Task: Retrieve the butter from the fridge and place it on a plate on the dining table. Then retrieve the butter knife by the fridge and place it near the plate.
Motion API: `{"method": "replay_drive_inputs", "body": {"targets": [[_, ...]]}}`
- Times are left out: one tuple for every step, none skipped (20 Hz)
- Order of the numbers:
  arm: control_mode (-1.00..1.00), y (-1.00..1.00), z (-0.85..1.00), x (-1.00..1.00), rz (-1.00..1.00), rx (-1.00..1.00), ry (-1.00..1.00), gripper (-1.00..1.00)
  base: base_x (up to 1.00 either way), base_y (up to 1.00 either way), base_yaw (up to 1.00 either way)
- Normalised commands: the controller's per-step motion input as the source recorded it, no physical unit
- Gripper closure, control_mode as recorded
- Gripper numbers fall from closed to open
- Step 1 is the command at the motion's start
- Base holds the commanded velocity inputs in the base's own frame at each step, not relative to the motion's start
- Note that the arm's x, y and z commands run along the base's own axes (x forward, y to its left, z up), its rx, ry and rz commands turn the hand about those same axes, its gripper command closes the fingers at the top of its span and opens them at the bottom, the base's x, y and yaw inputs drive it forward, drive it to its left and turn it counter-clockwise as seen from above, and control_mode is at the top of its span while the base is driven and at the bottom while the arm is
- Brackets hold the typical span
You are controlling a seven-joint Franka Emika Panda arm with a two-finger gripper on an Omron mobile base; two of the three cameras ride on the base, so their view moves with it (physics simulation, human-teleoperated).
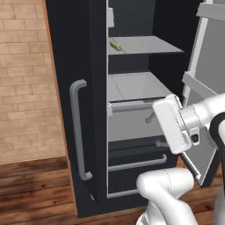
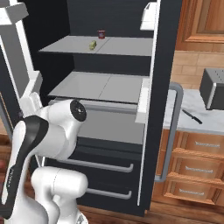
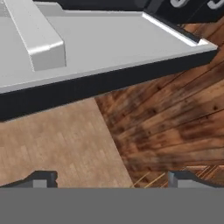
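In the left base view, fridge: you face the tall black fridge (image 1: 94, 132), its left door open with a long grey bar handle (image 1: 78, 132), its right side standing open.
Butter there: the small pale yellow stick of butter (image 1: 115, 45) lies on the upper grey shelf (image 1: 149, 45), near its left front.
Hidden there: your white wrist covers part of the lower drawers; the open right door (image 1: 206, 88) is cut off at the right edge.

In the right base view, butter: the butter (image 2: 92, 44) sits on the upper shelf (image 2: 65, 46), with a small red-lidded jar (image 2: 101, 34) just behind it.
Knife: the slim dark butter knife (image 2: 192, 116) lies flat on the pale desk (image 2: 192, 124) over wooden drawers, near a dark boxy appliance (image 2: 213, 89) cut off by the edge.
Hidden there: the arm's elbow blocks the lower left of the fridge (image 2: 162, 52).

In the hand view, claw: the claw (image 3: 112, 180) is spread wide, its two dark tips far apart, gripping nothing.
Surroundings: you see a flat grey panel with a black edge above, plank wood floor (image 3: 175, 118) below; what the panel belongs to is hard to tell.
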Motion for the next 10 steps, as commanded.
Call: {"method": "replay_drive_inputs", "body": {"targets": [[-1.00,0.00,0.00,0.54,0.00,0.29,-0.03,-1.00,0.00,0.00,0.00],[-1.00,0.00,0.00,0.46,0.00,0.19,-0.06,-1.00,0.00,0.00,0.00],[-1.00,0.08,0.00,0.49,0.00,0.12,-0.04,-1.00,0.00,0.00,0.00],[-1.00,0.09,0.00,0.49,0.00,0.07,-0.02,-1.00,0.00,0.00,0.00],[-1.00,0.10,0.00,0.51,0.00,0.03,-0.01,-1.00,0.00,0.00,0.00],[-1.00,0.08,0.00,0.57,0.00,0.04,-0.03,-1.00,0.00,0.00,0.00],[-1.00,0.04,0.00,0.60,0.00,0.02,-0.03,-1.00,0.00,0.00,0.00],[-1.00,0.00,0.00,0.55,0.00,0.01,-0.02,-1.00,0.00,0.00,0.00],[-1.00,0.00,0.00,0.46,0.00,0.00,-0.01,-1.00,0.00,0.00,0.00],[-1.00,0.04,0.00,0.49,0.00,0.00,0.00,-1.00,0.00,0.00,0.00]]}}
